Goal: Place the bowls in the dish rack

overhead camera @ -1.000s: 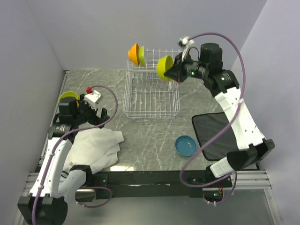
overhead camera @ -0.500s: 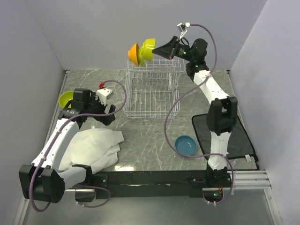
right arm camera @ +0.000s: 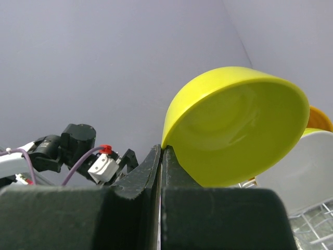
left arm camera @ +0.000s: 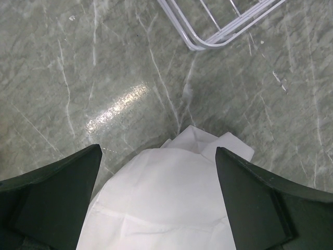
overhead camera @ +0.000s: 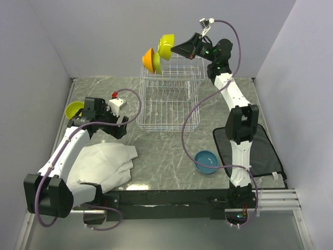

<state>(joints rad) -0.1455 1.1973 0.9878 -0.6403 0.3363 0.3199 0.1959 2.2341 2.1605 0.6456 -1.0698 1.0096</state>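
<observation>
My right gripper is shut on the rim of a lime bowl, held high in the air above the back of the white wire dish rack. The right wrist view shows the jaws pinching that lime bowl at its edge. An orange bowl and a lime bowl with a pale inside stand on edge in the rack's raised tier. A blue bowl lies on the table, and a yellow-green bowl sits at the far left. My left gripper hangs open over the cloth, holding nothing.
A crumpled white cloth lies at the front left, and shows between the left fingers as cloth. A black mat covers the right side. Walls close in behind and beside the grey marble table.
The right arm carried the lime bowl from the rack's right side backward and slightly leftward, to the right of the orange bowl. The left arm shifted slightly right, jaws still open.
</observation>
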